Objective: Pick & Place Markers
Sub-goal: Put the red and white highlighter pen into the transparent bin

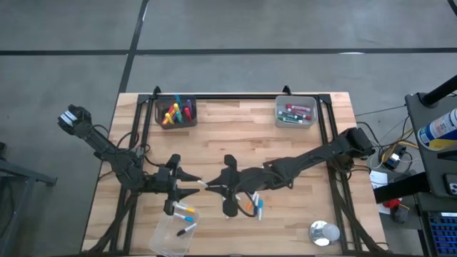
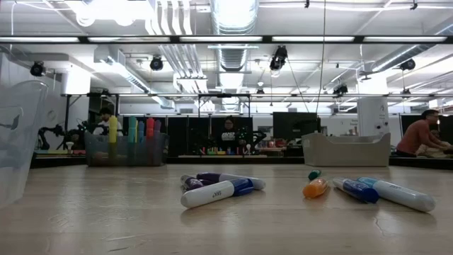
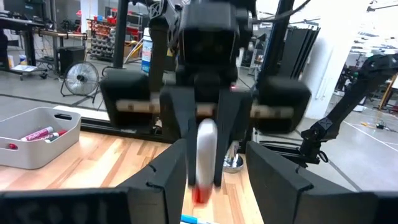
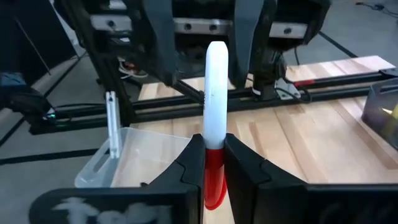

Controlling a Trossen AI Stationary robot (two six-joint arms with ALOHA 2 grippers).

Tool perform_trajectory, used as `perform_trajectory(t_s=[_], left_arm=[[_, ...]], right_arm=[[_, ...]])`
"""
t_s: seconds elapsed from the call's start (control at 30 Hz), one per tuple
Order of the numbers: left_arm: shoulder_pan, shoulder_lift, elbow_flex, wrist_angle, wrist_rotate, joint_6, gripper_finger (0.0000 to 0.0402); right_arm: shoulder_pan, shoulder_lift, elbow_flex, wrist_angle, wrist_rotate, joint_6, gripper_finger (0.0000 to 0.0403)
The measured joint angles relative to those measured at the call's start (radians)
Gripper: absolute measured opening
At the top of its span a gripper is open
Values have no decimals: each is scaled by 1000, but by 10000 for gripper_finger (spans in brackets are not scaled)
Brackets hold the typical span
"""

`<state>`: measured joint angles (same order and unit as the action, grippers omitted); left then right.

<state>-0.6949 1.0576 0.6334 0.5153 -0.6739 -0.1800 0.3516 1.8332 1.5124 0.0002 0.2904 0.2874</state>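
My right gripper [image 4: 214,171] clamps a white, red-capped marker [image 4: 215,106] at centre frame; no lettering on it is readable. My left gripper [image 1: 191,187] faces it, fingers spread, empty.

Transparent plastic container [image 2: 15,142], cut off by the low view's left edge. White-barrelled, red-capped marker [image 4: 213,149]: cap tip visible in the right wrist view, blurred in the left wrist view.

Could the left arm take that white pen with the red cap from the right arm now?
Probably yes: the left pincer is open, facing the white pen held out by the right pincer, nothing between them.
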Motion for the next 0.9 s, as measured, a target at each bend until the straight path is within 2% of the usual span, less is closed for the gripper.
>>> perform_trajectory(t_s=[0.43,0.9], left_arm=[[6,1,0,-17,1,-1,149],[10,1,0,-17,-2,10,19]], right_arm=[[-12,18,-1,43,-3,-25,34],[-11,18,-1,38,-8,-20,34]])
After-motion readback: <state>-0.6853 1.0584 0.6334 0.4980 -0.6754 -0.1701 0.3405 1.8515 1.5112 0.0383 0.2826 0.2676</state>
